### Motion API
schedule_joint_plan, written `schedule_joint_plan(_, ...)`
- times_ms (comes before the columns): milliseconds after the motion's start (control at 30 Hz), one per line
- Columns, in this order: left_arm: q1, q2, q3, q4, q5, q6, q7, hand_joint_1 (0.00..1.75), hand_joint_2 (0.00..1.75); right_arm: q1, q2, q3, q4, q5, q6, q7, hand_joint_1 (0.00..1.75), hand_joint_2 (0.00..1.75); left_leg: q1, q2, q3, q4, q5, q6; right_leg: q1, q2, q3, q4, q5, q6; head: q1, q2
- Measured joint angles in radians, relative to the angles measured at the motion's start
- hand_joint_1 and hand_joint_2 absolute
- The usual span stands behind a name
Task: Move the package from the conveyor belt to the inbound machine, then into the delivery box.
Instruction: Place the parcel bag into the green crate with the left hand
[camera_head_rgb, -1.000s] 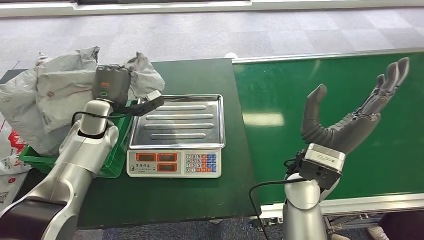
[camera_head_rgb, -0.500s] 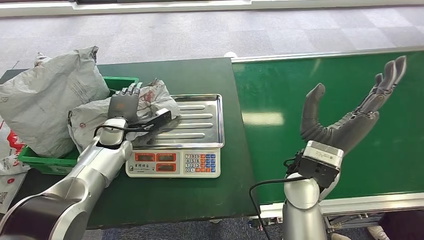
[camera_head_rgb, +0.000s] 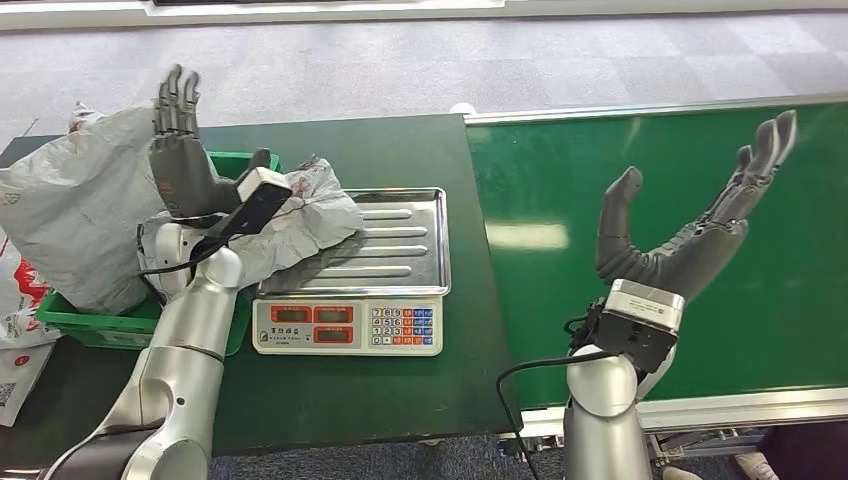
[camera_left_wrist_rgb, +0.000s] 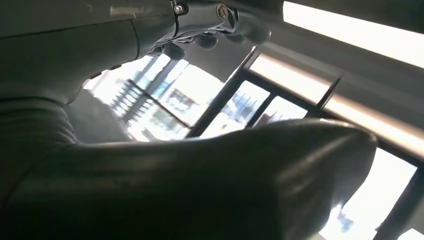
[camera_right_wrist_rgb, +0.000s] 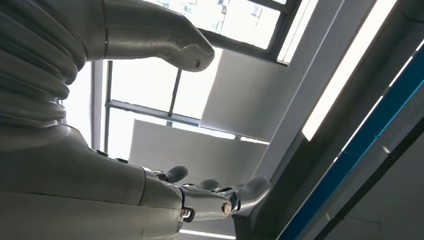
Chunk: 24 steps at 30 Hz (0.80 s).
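A crumpled grey package (camera_head_rgb: 305, 212) lies half on the left side of the scale's steel tray (camera_head_rgb: 390, 245) and half over the rim of the green delivery box (camera_head_rgb: 110, 328). My left hand (camera_head_rgb: 182, 160) is raised just left of the package, fingers spread and pointing up, holding nothing. In the left wrist view its thumb (camera_left_wrist_rgb: 250, 175) and fingers (camera_left_wrist_rgb: 220, 17) stand apart. Over the green conveyor belt (camera_head_rgb: 600, 170) my right hand (camera_head_rgb: 690, 235) is open, palm up and empty; its fingers (camera_right_wrist_rgb: 215, 195) are spread in the right wrist view.
A large grey bag (camera_head_rgb: 70, 215) fills the green box at the table's left end. The scale's display and keypad (camera_head_rgb: 345, 327) face me on the dark green table (camera_head_rgb: 400, 150). White bags (camera_head_rgb: 15, 300) lie on the table left of the green box.
My left hand carried the grey package from above the box to the scale tray's left side, let go of it and lifted with its fingers up. The right hand barely moved.
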Motion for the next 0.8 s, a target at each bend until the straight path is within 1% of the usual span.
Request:
schedule_joint_plan(33,0.017,-0.023,0.027,-0.069,0.112,0.0,-0.089,0.0,0.0,0.0,0.0,0.0,0.004,-0.002,0.0,-0.003,0.0,1.75,0.0,0.002,0.001,0.0,-0.001,0.0,0.0,0.001,0.0,0.0,0.0,0.0,0.0,0.0)
schedule_joint_plan(67,0.035,-0.041,0.038,-0.138,0.187,0.0,-0.126,0.0,0.0,-0.001,0.0,-0.001,0.007,-0.004,0.0,-0.004,0.0,1.75,0.0,0.003,0.002,0.0,-0.002,0.0,-0.001,0.003,0.0,0.0,0.0,0.0,0.0,0.0)
schedule_joint_plan(133,0.072,-0.073,0.027,-0.265,0.244,-0.001,-0.119,0.0,0.87,0.0,0.0,-0.003,0.011,-0.002,-0.001,-0.003,0.0,1.75,0.0,0.002,0.002,0.0,-0.003,0.0,0.0,0.002,0.0,0.0,-0.002,0.001,0.0,0.0)
schedule_joint_plan(200,0.104,-0.098,-0.007,-0.368,0.266,-0.007,-0.105,0.0,1.75,0.0,0.0,-0.006,0.012,0.003,-0.001,0.0,0.0,1.75,0.0,-0.002,0.002,0.0,-0.003,0.0,0.0,-0.002,0.002,0.0,-0.003,0.002,0.0,0.0)
schedule_joint_plan(267,0.14,-0.107,-0.062,-0.445,0.323,-0.044,-0.078,0.0,1.75,0.001,0.0,-0.01,0.011,0.006,-0.001,0.002,0.0,1.75,0.0,-0.003,0.002,0.0,-0.003,0.0,0.0,-0.003,0.003,0.0,-0.003,0.002,0.0,0.0)
schedule_joint_plan(367,0.188,-0.103,-0.166,-0.529,0.418,-0.157,-0.01,0.0,1.75,0.004,0.0,-0.015,0.009,-0.003,-0.001,0.001,0.0,1.75,0.0,-0.002,0.002,0.0,-0.003,0.0,0.0,-0.002,0.003,0.0,-0.003,0.002,0.0,0.0)
schedule_joint_plan(400,0.199,-0.101,-0.197,-0.551,0.433,-0.181,0.004,0.0,1.75,0.004,0.0,-0.016,0.009,-0.006,-0.001,0.0,0.0,1.75,0.0,-0.002,0.002,0.0,-0.003,0.0,0.0,-0.002,0.003,0.0,-0.003,0.002,0.0,0.0)
schedule_joint_plan(500,0.221,-0.097,-0.258,-0.596,0.451,-0.211,0.019,0.0,1.75,0.006,0.0,-0.017,0.007,-0.013,-0.001,-0.002,0.0,1.75,0.0,-0.002,0.002,0.0,-0.003,0.0,0.0,-0.002,0.003,0.0,-0.003,0.002,0.0,0.0)
schedule_joint_plan(533,0.227,-0.093,-0.271,-0.606,0.465,-0.239,0.026,0.0,1.75,0.007,0.0,-0.017,0.007,-0.026,-0.001,-0.006,0.0,1.75,0.0,-0.002,0.002,0.0,-0.003,0.0,0.0,-0.002,0.003,0.0,-0.003,0.002,0.0,0.0)
schedule_joint_plan(567,0.234,-0.087,-0.287,-0.616,0.489,-0.29,0.034,0.0,1.75,0.009,0.0,-0.016,0.007,-0.048,0.0,-0.009,0.0,1.75,0.0,-0.003,0.002,0.0,-0.003,0.0,0.0,-0.002,0.003,0.0,-0.003,0.002,0.0,0.0)
schedule_joint_plan(600,0.246,-0.079,-0.307,-0.626,0.52,-0.366,0.04,0.0,1.75,0.012,-0.002,-0.012,0.007,-0.083,0.003,-0.009,0.0,1.75,0.0,-0.003,0.002,0.0,-0.003,0.0,0.0,-0.002,0.003,0.0,-0.003,0.002,0.0,0.0)
schedule_joint_plan(700,0.314,-0.058,-0.385,-0.666,0.598,-0.629,0.012,0.0,1.75,0.038,-0.022,0.029,0.003,-0.211,0.047,0.01,0.0,1.75,0.0,-0.002,0.002,0.0,-0.003,0.0,0.0,-0.001,0.003,0.0,-0.003,0.002,0.0,0.0)
schedule_joint_plan(733,0.341,-0.056,-0.409,-0.68,0.612,-0.691,-0.005,0.0,1.75,0.051,-0.03,0.047,-0.001,-0.237,0.068,0.016,0.0,1.75,0.0,-0.002,0.002,0.0,-0.004,0.001,0.0,-0.001,0.003,0.0,-0.004,0.002,0.0,0.0)
schedule_joint_plan(800,0.391,-0.054,-0.45,-0.703,0.638,-0.769,-0.029,0.0,1.75,0.075,-0.043,0.08,-0.018,-0.254,0.106,0.024,0.0,1.75,0.0,-0.002,0.002,0.0,-0.005,0.001,-0.001,-0.001,0.002,0.0,-0.004,0.003,0.0,0.0)
